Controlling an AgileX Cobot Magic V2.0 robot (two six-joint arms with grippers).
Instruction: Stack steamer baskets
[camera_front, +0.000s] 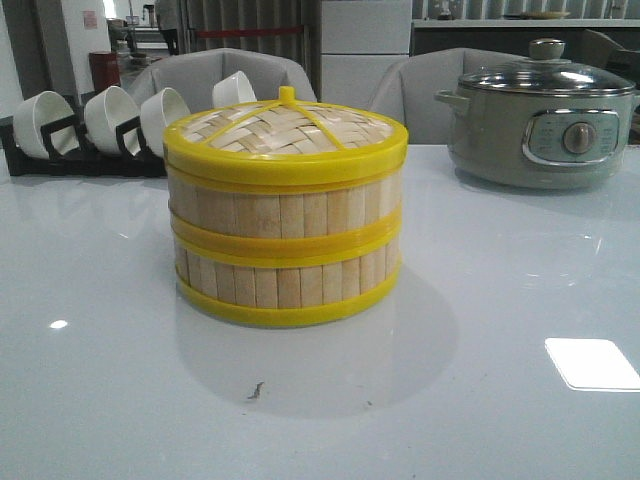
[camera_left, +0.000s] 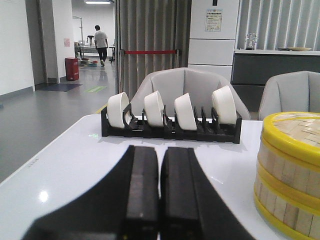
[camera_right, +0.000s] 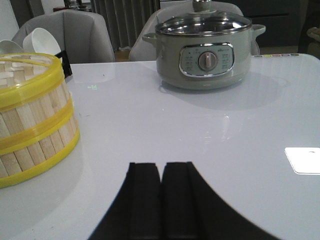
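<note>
Two steamer baskets (camera_front: 285, 245) stand one on the other at the table's middle, pale slat walls with yellow hoops. A woven yellow-rimmed lid (camera_front: 287, 135) caps them. The same stack (camera_left: 290, 170) shows at the edge of the left wrist view, and the stack (camera_right: 32, 120) shows again in the right wrist view. My left gripper (camera_left: 160, 150) is shut and empty, low over the table, apart from the stack. My right gripper (camera_right: 161, 166) is shut and empty on the stack's other side. Neither gripper shows in the front view.
A grey-green electric pot (camera_front: 542, 125) with a glass lid stands at the back right. A black rack (camera_front: 80, 150) holding several white bowls (camera_front: 112, 118) sits at the back left. Grey chairs stand behind the white table (camera_front: 500, 300).
</note>
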